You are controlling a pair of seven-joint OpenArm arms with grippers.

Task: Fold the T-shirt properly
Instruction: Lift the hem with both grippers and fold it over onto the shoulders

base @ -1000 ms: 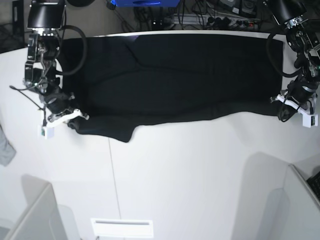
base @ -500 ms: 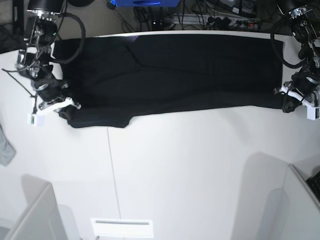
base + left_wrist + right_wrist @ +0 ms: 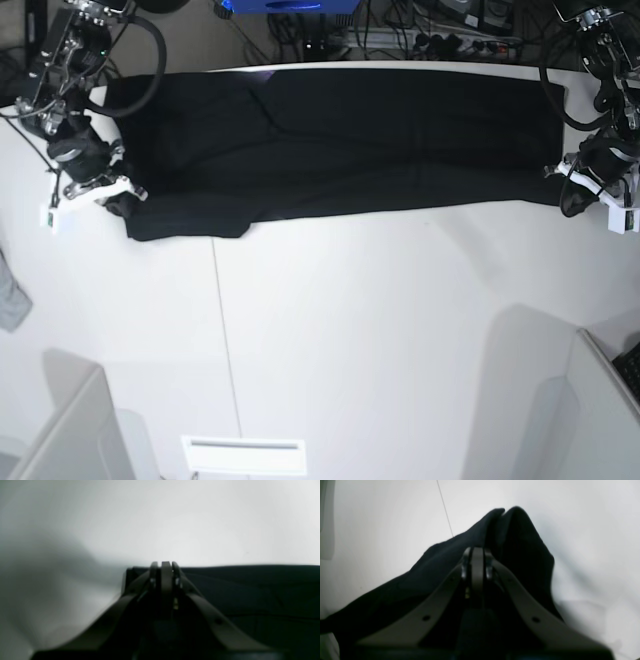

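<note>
I see T-shirt [image 3: 340, 140] stretched across tabletop [image 3: 380, 340] | left tool [image 3: 585, 195] pinches one end | right tool [image 3: 110, 200] pinches the other

The base view is evenly and brightly lit from above, the white table [image 3: 350, 330] near washed out, with soft grey shadows pooling at the near right and near left. Straight edges bow toward the corners (a wide lens). The T-shirt [image 3: 340, 140] reads as a flat black mass, its folds barely showing. Both wrist views are dimmer and soft up close: the fingers [image 3: 166, 580] close to the lens are blurred, a broad grey shadow falls on the left in the left wrist view, and the cloth [image 3: 520, 542] loses most detail.
</note>
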